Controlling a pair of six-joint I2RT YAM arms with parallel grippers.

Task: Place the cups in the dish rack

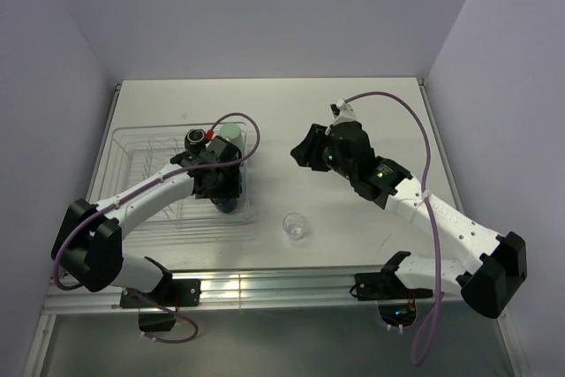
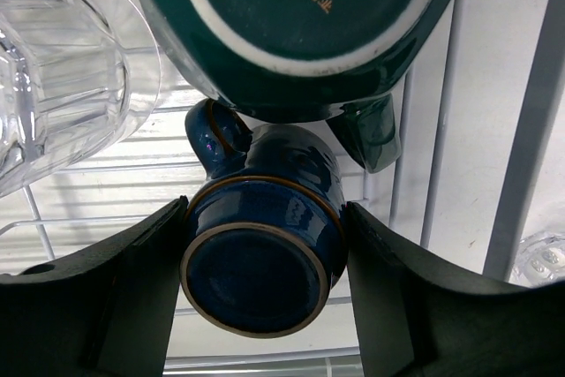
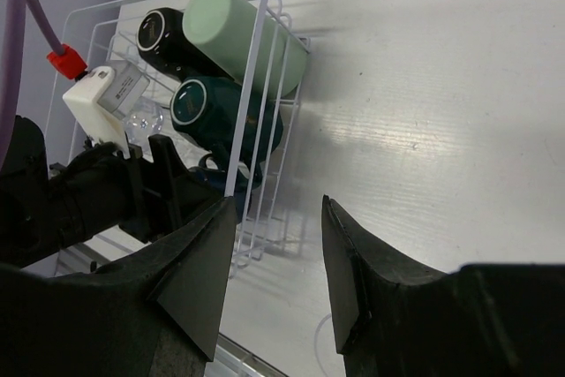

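Observation:
The dish rack (image 1: 141,143) stands at the left of the table. My left gripper (image 1: 222,193) is at its right end, shut on the upside-down navy mug (image 2: 260,245), one finger on each side. The dark green mug (image 2: 300,33) lies just beyond it, and a clear tumbler (image 2: 53,68) lies to its left in the rack. The mint green tumbler (image 1: 231,137) and the black mug (image 1: 194,139) lie at the rack's far right corner. A second clear tumbler (image 1: 296,225) stands on the table. My right gripper (image 1: 298,152) is open and empty, right of the rack.
The right wrist view shows the rack's white wires (image 3: 250,68), the mint tumbler (image 3: 243,33), the black mug (image 3: 163,37), the green mug (image 3: 221,116) and my left gripper (image 3: 115,192). Grey walls close in the table. A metal rail (image 1: 265,284) runs along its near edge.

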